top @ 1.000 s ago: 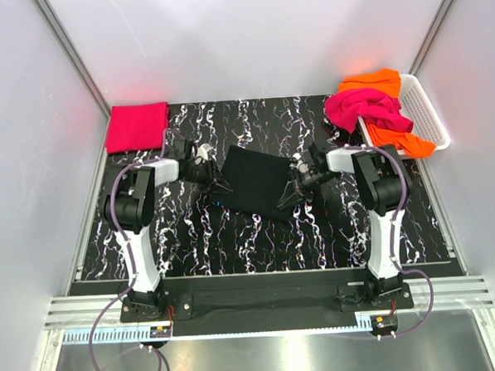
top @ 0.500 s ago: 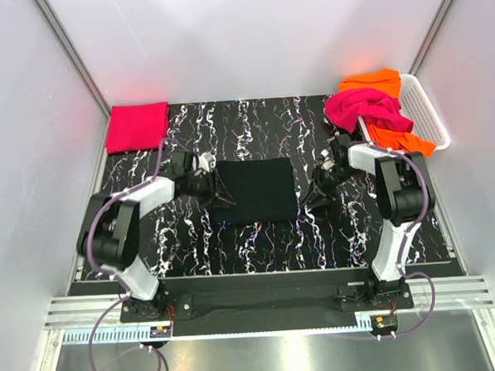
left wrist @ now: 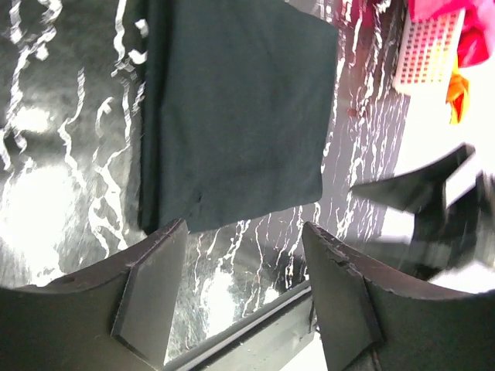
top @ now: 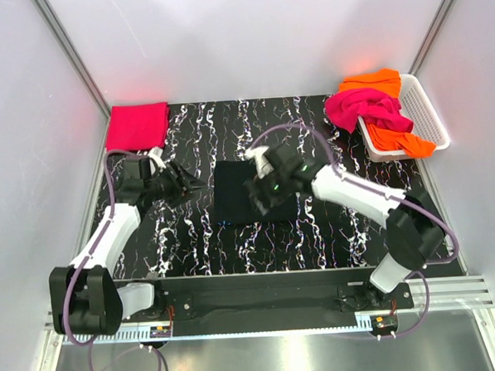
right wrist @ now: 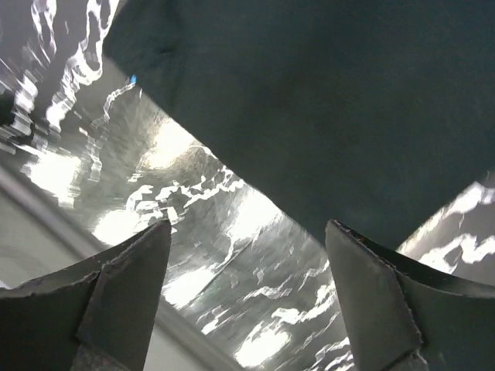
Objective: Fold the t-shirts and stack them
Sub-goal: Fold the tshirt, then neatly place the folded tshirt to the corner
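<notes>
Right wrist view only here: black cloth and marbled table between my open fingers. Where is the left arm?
Observer: The left fingers are off to the left of the black shirt, open and clear of it.
Operator: Is that shirt folded square?
Observer: Yes, it lies flat as a tidy rectangle.
Operator: What remains to fold?
Observer: A magenta shirt and an orange shirt, heaped on the basket at far right.
</notes>
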